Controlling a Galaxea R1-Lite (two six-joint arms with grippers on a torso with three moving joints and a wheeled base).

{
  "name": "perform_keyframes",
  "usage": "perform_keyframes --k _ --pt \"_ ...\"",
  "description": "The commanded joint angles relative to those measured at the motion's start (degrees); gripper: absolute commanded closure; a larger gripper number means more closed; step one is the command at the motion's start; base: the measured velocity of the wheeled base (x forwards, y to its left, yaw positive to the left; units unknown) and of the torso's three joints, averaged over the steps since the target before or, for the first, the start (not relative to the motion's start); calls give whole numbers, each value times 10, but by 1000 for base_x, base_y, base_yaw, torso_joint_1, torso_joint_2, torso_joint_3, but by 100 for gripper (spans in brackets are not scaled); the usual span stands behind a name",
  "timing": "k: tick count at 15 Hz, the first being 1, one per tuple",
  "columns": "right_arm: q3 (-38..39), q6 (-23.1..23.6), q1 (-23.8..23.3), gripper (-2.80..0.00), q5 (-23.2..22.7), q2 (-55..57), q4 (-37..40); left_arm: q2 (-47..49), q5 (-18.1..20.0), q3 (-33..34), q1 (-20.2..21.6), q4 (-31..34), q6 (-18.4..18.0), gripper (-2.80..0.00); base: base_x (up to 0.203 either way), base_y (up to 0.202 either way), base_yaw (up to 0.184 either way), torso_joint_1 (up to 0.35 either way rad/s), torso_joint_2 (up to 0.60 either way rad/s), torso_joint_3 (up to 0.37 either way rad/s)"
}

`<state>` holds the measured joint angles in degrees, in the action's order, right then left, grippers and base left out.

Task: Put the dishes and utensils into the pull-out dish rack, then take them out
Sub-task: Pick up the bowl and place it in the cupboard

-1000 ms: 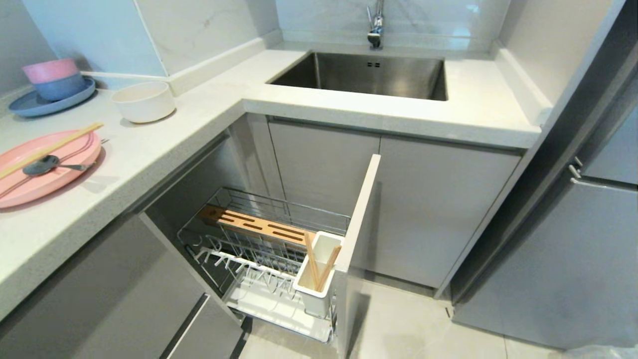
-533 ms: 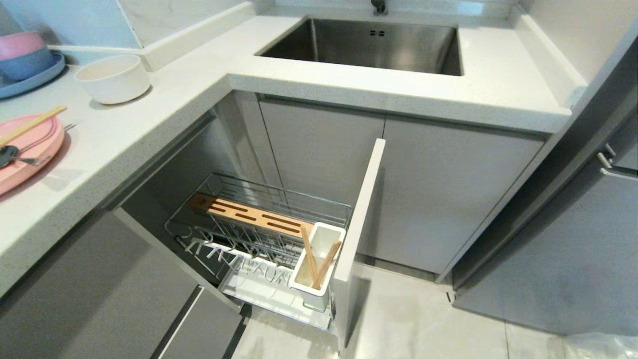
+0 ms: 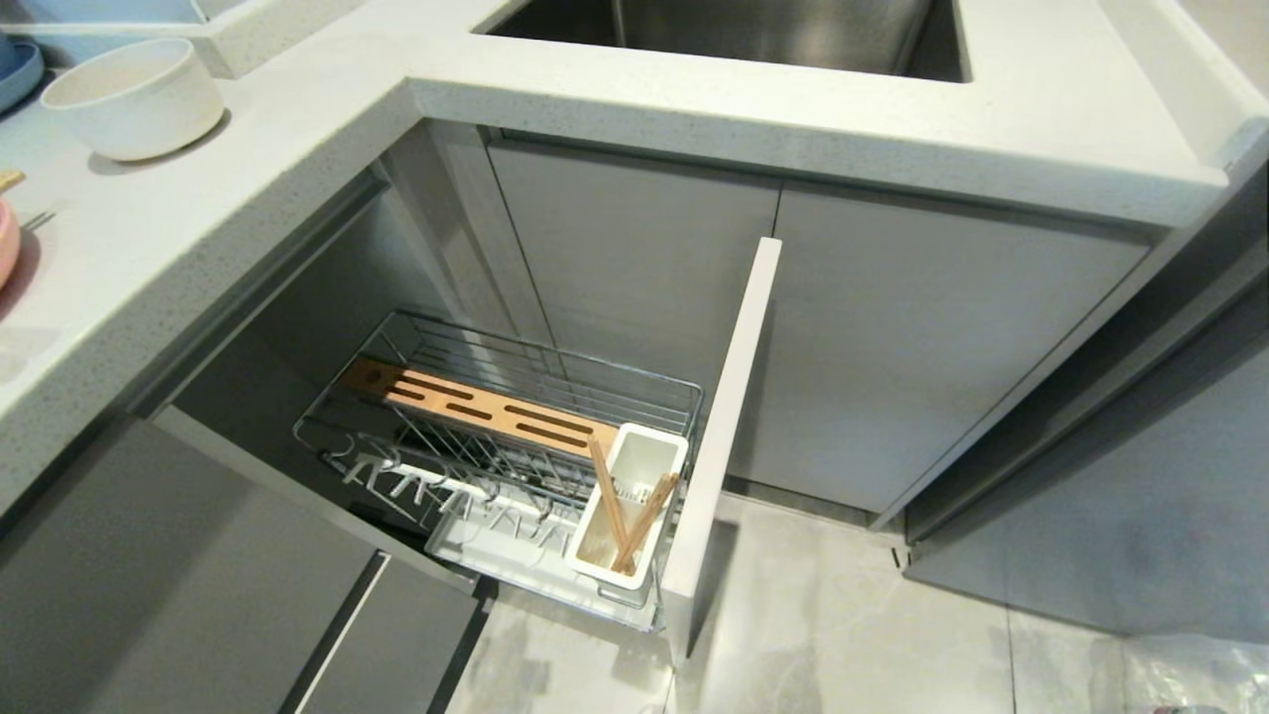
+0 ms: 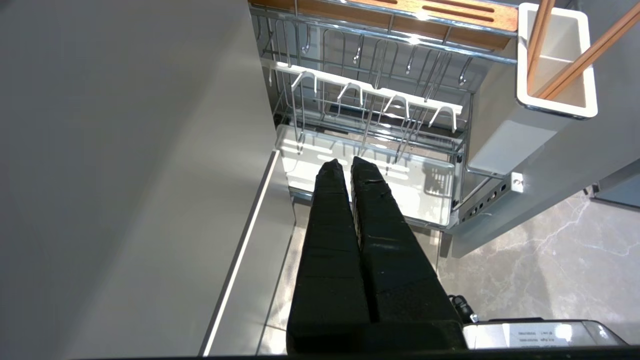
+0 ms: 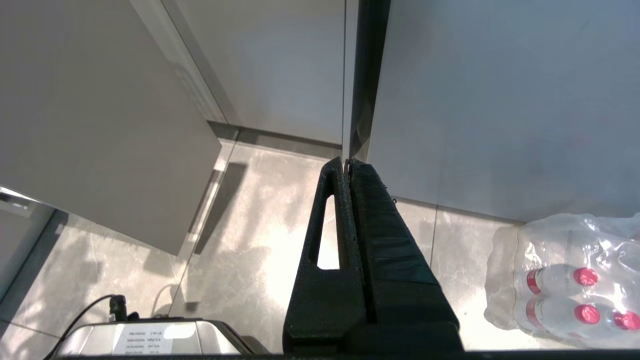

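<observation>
The pull-out dish rack (image 3: 446, 416) stands pulled out below the counter, a chrome wire basket with a bamboo strip (image 3: 476, 402). Its white utensil cup (image 3: 644, 461) holds a pair of chopsticks (image 3: 607, 496). The off-white bowl (image 3: 134, 99) sits on the counter at the far left. The spoon is out of view. Neither gripper shows in the head view. My left gripper (image 4: 346, 167) is shut and empty, hanging low before the rack's white tray (image 4: 425, 185), with the chopsticks (image 4: 539, 40) off to one side. My right gripper (image 5: 346, 162) is shut and empty above the floor.
The sink (image 3: 744, 25) is set in the white countertop (image 3: 297, 159). The rack's pale front panel (image 3: 729, 397) juts out edge-on. A grey drawer front (image 3: 377, 645) lies below left. A pack of water bottles (image 5: 565, 280) rests on the tiled floor. A pink plate edge (image 3: 5, 248) shows far left.
The head view has tilted downward, so the whole scene slid up and left. The spoon and the tap left the picture, and the pink plate and the stacked bowls nearly did. Nothing itself moved.
</observation>
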<state>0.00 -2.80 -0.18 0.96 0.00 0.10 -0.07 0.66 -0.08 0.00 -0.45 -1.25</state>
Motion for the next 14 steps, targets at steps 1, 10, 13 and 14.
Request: perform_keyframes --k 1,10,13,14 --pt "1 0 0 0 0 0 0 0 0 0 0 0 1 0 0 0 0 2 7 -80" --pt "1 0 0 0 0 0 0 0 4 -24 0 -39 -7 0 0 0 0 1 1 -8" --pt "1 0 0 0 0 0 0 0 9 -113 0 -87 -10 0 0 0 0 0 0 0" --pt "1 0 0 0 0 0 0 0 15 -160 0 -71 -10 0 0 0 0 0 0 0"
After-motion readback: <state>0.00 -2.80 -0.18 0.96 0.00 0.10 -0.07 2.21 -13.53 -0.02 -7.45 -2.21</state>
